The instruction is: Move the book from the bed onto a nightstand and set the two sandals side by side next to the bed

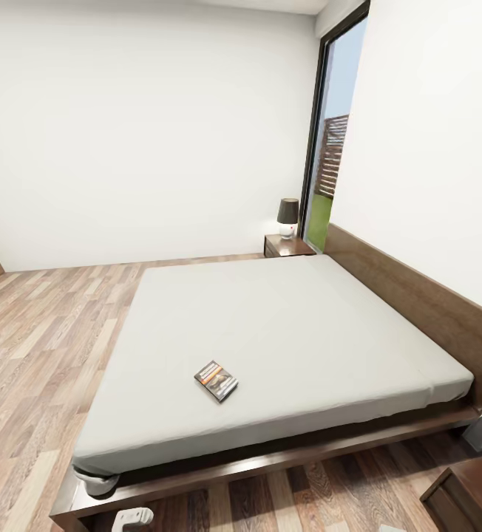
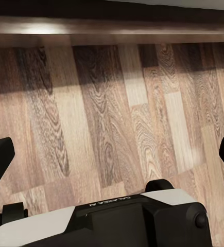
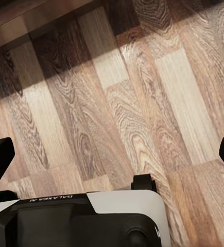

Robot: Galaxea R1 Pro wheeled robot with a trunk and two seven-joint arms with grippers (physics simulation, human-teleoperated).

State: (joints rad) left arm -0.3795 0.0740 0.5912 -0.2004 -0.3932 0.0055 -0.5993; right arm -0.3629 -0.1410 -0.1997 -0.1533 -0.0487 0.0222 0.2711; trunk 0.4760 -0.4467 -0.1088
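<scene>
Both grippers are spread wide and hold nothing: the left gripper (image 2: 112, 154) and the right gripper (image 3: 112, 152) each point down at bare plank floor (image 3: 142, 103) beside the bed frame (image 2: 112, 31). The step in hand appears to be approaching the book (image 1: 216, 380), which lies flat on the mattress (image 1: 285, 325) near the closest edge. Advise closing on the bed, then descending square to the thin cover. Beyond, a nightstand (image 1: 285, 245) bearing a lamp (image 1: 287, 216) stands beside the headboard (image 1: 418, 295), below a tall window (image 1: 333, 140).
</scene>
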